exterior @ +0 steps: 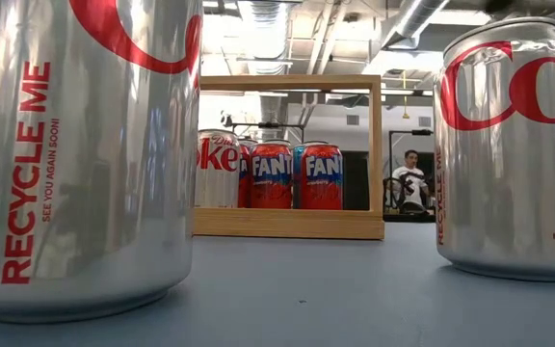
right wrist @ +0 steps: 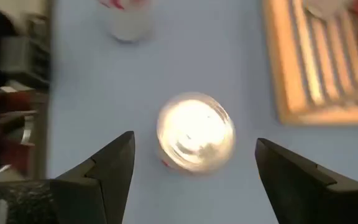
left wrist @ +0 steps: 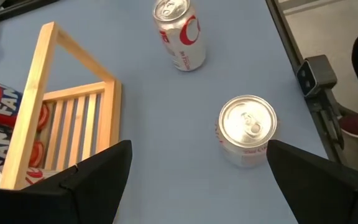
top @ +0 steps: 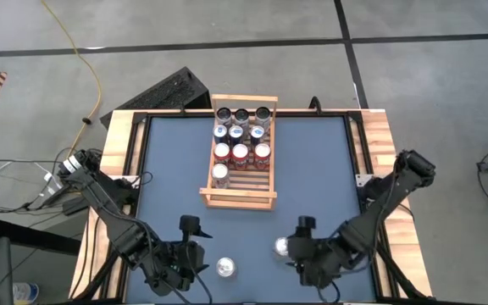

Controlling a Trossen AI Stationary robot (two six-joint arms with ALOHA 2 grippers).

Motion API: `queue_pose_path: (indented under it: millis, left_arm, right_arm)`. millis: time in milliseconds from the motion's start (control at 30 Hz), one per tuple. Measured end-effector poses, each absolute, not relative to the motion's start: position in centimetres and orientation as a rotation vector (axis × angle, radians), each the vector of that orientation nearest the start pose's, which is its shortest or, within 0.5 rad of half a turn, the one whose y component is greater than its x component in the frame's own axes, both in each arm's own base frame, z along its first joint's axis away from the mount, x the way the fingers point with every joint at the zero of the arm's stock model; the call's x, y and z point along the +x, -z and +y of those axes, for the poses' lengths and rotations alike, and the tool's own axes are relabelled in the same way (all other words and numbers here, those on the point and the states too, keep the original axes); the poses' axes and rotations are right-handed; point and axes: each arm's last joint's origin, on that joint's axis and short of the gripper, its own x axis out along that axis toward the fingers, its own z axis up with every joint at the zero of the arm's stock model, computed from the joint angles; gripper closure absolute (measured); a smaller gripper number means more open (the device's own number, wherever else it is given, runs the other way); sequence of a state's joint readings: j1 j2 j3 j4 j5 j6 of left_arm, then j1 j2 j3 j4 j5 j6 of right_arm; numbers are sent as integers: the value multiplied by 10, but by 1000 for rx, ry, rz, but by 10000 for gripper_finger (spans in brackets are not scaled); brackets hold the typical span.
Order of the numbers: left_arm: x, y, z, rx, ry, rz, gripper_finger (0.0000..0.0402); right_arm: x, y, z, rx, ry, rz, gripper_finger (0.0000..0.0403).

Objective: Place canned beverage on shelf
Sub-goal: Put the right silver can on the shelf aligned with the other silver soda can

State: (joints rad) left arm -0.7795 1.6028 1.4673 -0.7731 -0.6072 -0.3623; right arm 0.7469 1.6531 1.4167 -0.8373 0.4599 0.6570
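The light-wood slatted shelf (top: 240, 185) stands at the table's middle far side with several upright cans in its far part. Two silver Diet Coke cans stand upright on the blue table near its front edge: one on the left (top: 225, 268) (left wrist: 247, 129) and one on the right (top: 283, 247) (right wrist: 196, 132). My left gripper (top: 198, 247) (left wrist: 197, 180) hovers open to the left of the left can, which stands ahead of its fingers. My right gripper (top: 300, 246) (right wrist: 194, 168) hangs open just right of the right can and above it, a finger wide on either side.
Fanta and Coke cans (exterior: 297, 175) fill the shelf's far rows; its near slats (left wrist: 79, 127) are bare but for a Diet Coke can at the left. Wooden borders (top: 125, 161) frame the table. A small black device (left wrist: 312, 74) sits on the table's front rim. A person (exterior: 410, 178) sits in the room behind.
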Motion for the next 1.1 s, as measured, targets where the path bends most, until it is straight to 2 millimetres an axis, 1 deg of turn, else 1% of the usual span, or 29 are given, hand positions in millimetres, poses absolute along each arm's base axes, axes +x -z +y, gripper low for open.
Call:
queue_pose_path:
  millis: [100, 167, 267, 433, 500, 633, 767, 833, 900, 1100]
  left_arm:
    - [250, -322, -224, 236, 31, 708, 42]
    - [250, -322, -224, 246, 34, 707, 42]
    - [251, -322, -224, 245, 34, 706, 42]
    - [251, -322, -224, 236, 31, 706, 42]
    - [250, -322, -224, 236, 31, 706, 42]
    - [251, -322, -224, 243, 33, 706, 42]
    - [250, -322, -224, 253, 36, 707, 42]
    - [251, -322, -224, 273, 43, 706, 42]
    - [251, -322, -223, 292, 46, 705, 42]
    - [261, -322, -212, 299, 11, 706, 42]
  right_arm:
    - [240, -277, 227, 7, 138, 934, 101]
    - [234, -271, 229, 41, 194, 905, 101]
    - [226, -258, 231, 77, 245, 909, 101]
    - [226, -229, 231, 124, 277, 905, 101]
    - [227, -225, 229, 146, 288, 911, 101]
    - [237, -215, 227, 168, 316, 922, 101]
    - [250, -211, 224, 195, 313, 896, 101]
    - [260, -207, 221, 216, 333, 886, 101]
    - [265, -203, 218, 221, 346, 884, 101]
    - [295, -199, 203, 253, 361, 801, 101]
